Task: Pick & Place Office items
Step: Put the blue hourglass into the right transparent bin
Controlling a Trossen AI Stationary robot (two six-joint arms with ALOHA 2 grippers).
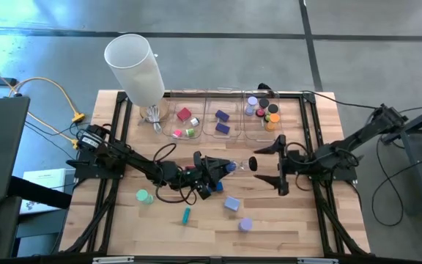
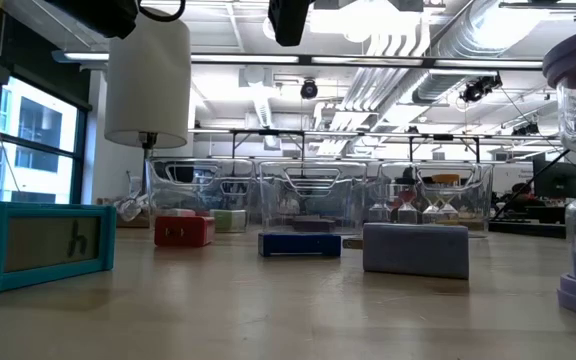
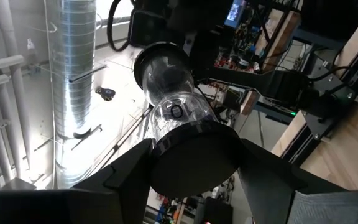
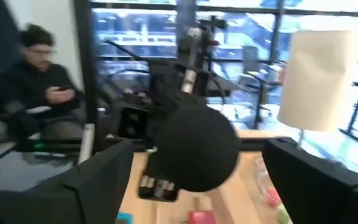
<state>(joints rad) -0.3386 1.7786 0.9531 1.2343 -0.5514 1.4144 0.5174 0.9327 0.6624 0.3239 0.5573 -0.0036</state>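
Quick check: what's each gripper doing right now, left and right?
Left gripper: shut on a clear sand timer, held up mid-table.
Right gripper: open, the timer's black end cap between its fingers, not clamped.

Bright, even overhead light on the desk (image 1: 196,220) in the high view, shadows soft and short. Low down, ceiling lamps (image 2: 368,20) blaze white and blow out; the teal block (image 2: 38,245) up close is soft, out of focus. Left wrist view looks into glare off a silver duct (image 3: 73,74), dark shapes silhouetted. Right wrist view is smeared with motion blur, the windows (image 4: 229,25) glowing blue-white behind the sand timer's black cap (image 4: 194,149).
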